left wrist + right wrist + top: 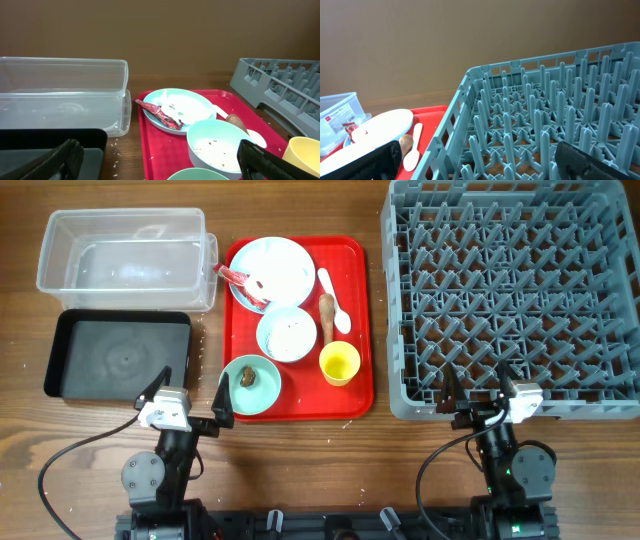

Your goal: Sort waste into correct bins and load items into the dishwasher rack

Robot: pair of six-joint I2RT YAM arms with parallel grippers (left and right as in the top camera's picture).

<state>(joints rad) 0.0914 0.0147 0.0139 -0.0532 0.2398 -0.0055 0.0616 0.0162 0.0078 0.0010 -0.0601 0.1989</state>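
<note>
Showing only overhead: brown lump [247, 377]

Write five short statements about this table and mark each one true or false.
1. The yellow cup stands on the red tray. True.
2. The dishwasher rack holds a plate. False: no dishes show in it; the plate is on the red tray.
3. The red-and-white wrapper lies on the plate. True.
4. The white spoon is in the clear tub. False: it lies on the red tray, beside the plate.
5. The left fingers grip the yellow cup. False: they are spread open and hold nothing.
</note>
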